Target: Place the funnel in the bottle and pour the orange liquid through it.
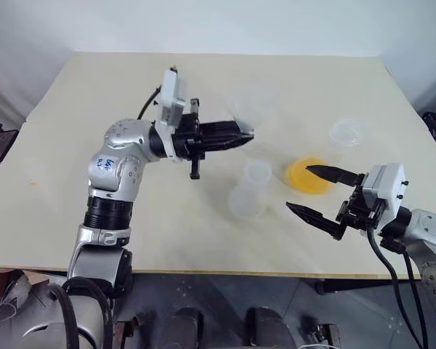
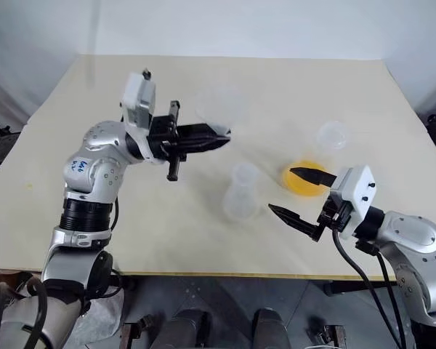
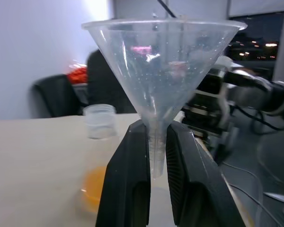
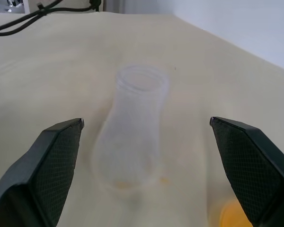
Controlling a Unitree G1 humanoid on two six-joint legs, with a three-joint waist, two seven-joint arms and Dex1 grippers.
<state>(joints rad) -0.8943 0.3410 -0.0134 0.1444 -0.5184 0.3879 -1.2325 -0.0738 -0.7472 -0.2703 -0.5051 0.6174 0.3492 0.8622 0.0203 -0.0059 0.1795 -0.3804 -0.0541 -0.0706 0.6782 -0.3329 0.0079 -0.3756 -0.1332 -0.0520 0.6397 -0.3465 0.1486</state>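
My left gripper is shut on the short stem of the clear funnel, which it holds upright above the table with the cone on top. In the eye views the gripper points sideways over the table's middle, up and to the left of the bottle. The bottle is a small clear flask and stands empty and upright. The orange liquid sits in a wider clear flask just right of the bottle. My right gripper stands open, level, in front of that flask. Its jaws face the bottle and hold nothing.
The small clear round shape at the right is the raised mouth of the orange flask. The pale table is bare on its left half and along the far edge.
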